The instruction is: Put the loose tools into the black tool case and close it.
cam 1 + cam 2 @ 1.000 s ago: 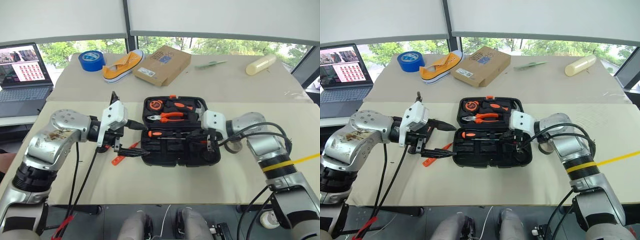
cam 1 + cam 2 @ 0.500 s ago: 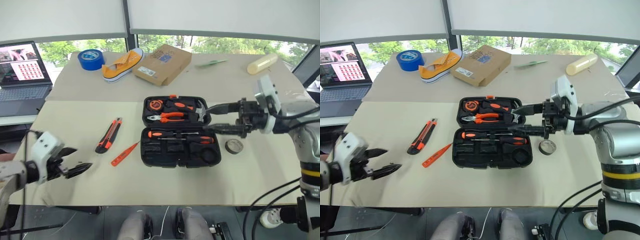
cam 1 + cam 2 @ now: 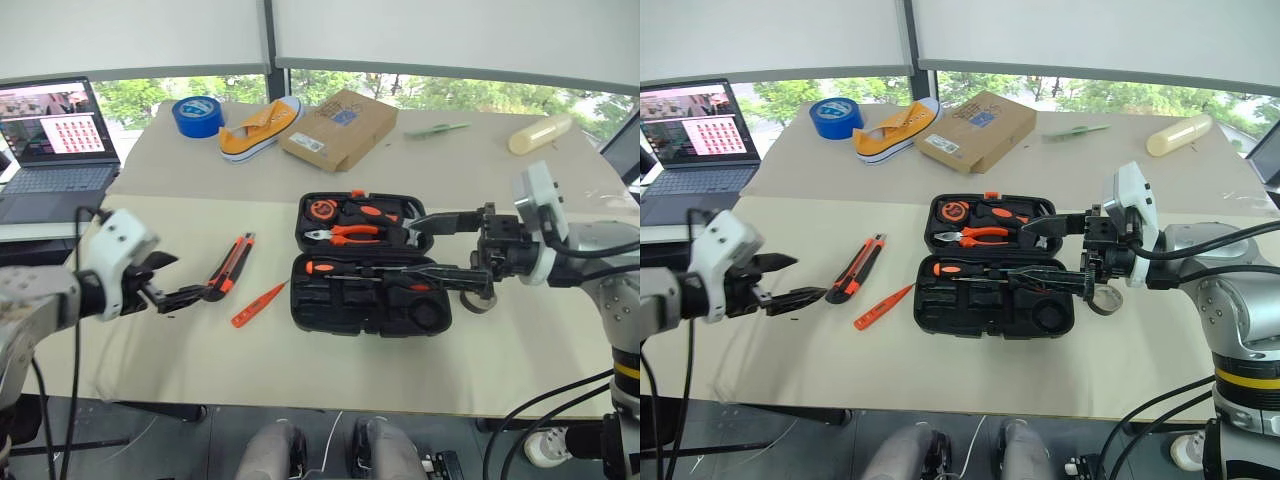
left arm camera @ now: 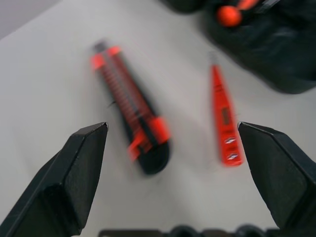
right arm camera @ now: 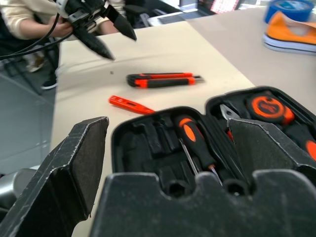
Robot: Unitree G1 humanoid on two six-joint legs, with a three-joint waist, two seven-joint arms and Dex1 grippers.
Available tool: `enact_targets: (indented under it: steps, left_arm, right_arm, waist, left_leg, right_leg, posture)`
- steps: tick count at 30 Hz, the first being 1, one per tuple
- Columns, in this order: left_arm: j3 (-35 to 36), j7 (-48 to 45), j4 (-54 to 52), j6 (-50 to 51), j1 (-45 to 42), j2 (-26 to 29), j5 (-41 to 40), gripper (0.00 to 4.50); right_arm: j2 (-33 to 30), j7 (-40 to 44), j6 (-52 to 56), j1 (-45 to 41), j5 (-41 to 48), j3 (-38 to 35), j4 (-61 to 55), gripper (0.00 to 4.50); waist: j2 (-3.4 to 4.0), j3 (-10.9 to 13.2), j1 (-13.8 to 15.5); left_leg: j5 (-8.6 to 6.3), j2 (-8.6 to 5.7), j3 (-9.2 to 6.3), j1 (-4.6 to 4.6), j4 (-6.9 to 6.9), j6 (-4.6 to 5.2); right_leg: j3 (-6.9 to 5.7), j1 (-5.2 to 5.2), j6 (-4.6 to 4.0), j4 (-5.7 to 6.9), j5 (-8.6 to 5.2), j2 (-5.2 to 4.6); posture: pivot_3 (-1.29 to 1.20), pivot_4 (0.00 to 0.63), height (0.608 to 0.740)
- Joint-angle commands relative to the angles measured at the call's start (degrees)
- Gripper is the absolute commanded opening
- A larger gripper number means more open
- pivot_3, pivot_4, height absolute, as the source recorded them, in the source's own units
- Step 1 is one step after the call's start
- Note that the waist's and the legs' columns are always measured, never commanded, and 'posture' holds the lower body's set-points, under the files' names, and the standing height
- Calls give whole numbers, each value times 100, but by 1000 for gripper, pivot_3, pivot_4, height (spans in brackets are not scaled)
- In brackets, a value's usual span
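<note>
You have the black tool case (image 3: 370,265) lying open near the middle of the bench (image 3: 300,370), with two screwdrivers (image 3: 360,272) already in its front half and the pliers (image 3: 345,234) in the rear half. The utility knife (image 3: 228,267) and the slim tester screwdriver (image 3: 258,304) lie loose on the bench, just beside each other, between the case and the left edge. The small grey tape roll (image 3: 1102,297) sits by the right side of the case, partly hidden. Your left gripper (image 3: 172,279) hangs released, empty, over the left edge near the knife. Your right gripper (image 3: 440,245) is spread wide above the right end of the case, grasping nothing.
</note>
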Motion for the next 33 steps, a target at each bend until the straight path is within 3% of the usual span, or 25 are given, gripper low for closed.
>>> enact_targets:
  steps: [1, 8, 13, 17, 25, 29, 33]
  left_arm:
    - [-1096, -65, 44, 292, -712, 49, 185, 4500]
    - [-2821, 167, 859, 432, -1858, -328, 1065, 4500]
    - [-3064, 65, 906, 575, -1952, -664, 1015, 4500]
    - [-3338, -5, 899, 493, -1709, -652, 1173, 3361]
    - [-3097, 20, 1289, 193, -1466, -588, 1490, 443]
    - [-2580, -103, 1306, 514, -1680, -655, 1176, 407]
    - [-2679, -472, 1658, 104, -2366, -168, 1519, 407]
  right_arm:
    - [30, -206, -132, 59, 89, -109, -301, 4479]
    - [131, -534, -133, 181, 132, -122, -513, 4479]
    - [143, -687, -112, 359, 194, -228, -630, 4479]
    - [152, -800, -127, 476, 223, -262, -711, 4500]
    - [-126, -700, -268, 641, 168, -487, -462, 4500]
    - [-262, -672, -252, 751, 257, -654, -365, 4500]
    - [-450, -583, 79, 1194, 516, -831, -524, 4500]
  waist:
    - [-2, 1, -26]
    - [-5, 3, 2]
    - [-7, 4, 8]
    - [-9, 5, 10]
    - [-9, 4, 10]
    - [-10, 4, 1]
    - [-23, 12, 7]
  left_leg:
    - [1, 2, 2, 2, -2, -1]
    - [10, 4, 2, 2, -2, -14]
    - [10, 5, -2, -6, 0, -12]
    - [11, 5, -7, -12, 7, -10]
    - [10, 6, -7, 22, 3, -10]
    - [10, 12, -8, 21, 4, -10]
    - [11, 13, -8, 7, 6, -10]
  right_leg:
    - [1, 1, 0, 0, 0, 6]
    - [5, -2, 0, -1, -4, 21]
    - [7, -4, 0, -1, -4, 19]
    - [9, -4, 0, -3, -4, 14]
    - [16, 19, 3, 0, -7, 5]
    - [37, 17, 2, 4, -7, -2]
    - [35, 3, 1, 9, -8, 3]
  posture:
    - [0, 150, 731]
    - [0, 150, 731]
    - [0, 150, 731]
    - [0, 150, 731]
    - [0, 150, 731]
    - [0, 150, 731]
    - [0, 150, 731]
